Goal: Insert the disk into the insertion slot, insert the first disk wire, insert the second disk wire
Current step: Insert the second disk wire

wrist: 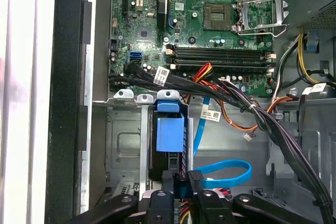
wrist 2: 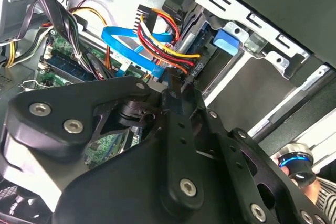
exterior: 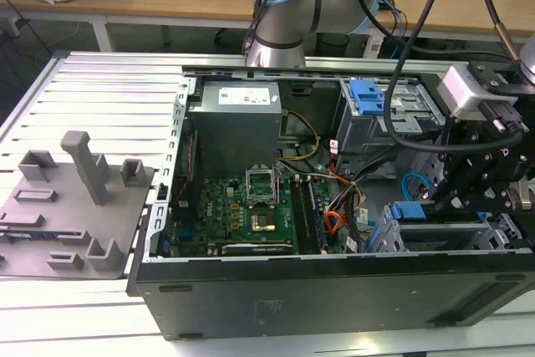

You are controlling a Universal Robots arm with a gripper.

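Gripper (wrist: 181, 195) pinches a dark plug beside the second disk wire (wrist: 226, 174), black cable bundle (wrist: 231, 95) crossing above.

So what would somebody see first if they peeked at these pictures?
Probably the open computer case lying on the metal table, with its green motherboard showing inside. Next, the black gripper reaching into the case at the exterior view's right, right by the disk with its bright blue carrier in the insertion slot. In the second wrist view, the second disk wire loops beside a bundle of orange, red and black wires.
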